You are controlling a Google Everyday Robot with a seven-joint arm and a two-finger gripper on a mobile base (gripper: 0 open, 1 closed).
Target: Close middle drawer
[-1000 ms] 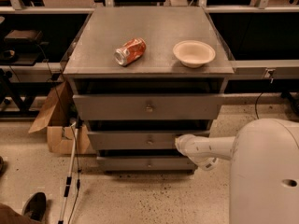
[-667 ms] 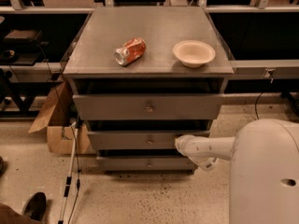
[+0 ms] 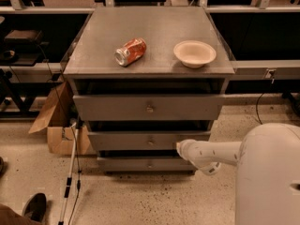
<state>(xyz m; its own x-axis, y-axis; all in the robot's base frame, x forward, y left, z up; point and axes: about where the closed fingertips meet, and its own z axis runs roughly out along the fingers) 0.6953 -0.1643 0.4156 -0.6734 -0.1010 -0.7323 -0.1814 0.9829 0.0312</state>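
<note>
Prob. gripper [image 3: 180, 147] on mid drawer [image 3: 123, 141] front.

Grey bench [image 3: 159, 27] top flat, square. Red can [image 3: 130, 51] lies on side, left of middle. Pale round bowl [image 3: 194, 53] sits upright on right, near front edge. Can and bowl apart, not touching. White pincer [image 3: 180, 147] low down, in front of bench, by right part of middle drawer [image 3: 136, 140].

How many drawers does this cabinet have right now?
3. The top drawer sits under the cabinet top; the middle drawer is below it, with the claw at its front's right side; the bottom drawer is lowest.
</note>
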